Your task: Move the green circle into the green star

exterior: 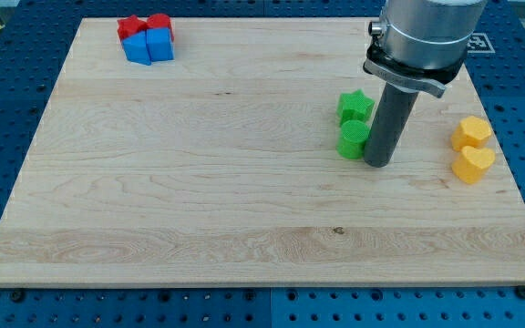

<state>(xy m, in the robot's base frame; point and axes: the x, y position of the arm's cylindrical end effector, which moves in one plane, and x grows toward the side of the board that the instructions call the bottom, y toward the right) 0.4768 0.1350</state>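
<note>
The green circle lies on the wooden board right of centre. The green star sits just above it toward the view's top, and the two touch or nearly touch. My tip is the lower end of the dark rod and rests on the board right against the circle's right side, slightly below it.
Two yellow blocks lie near the board's right edge. Two red blocks and two blue blocks are clustered at the top left. The board lies on a blue perforated table.
</note>
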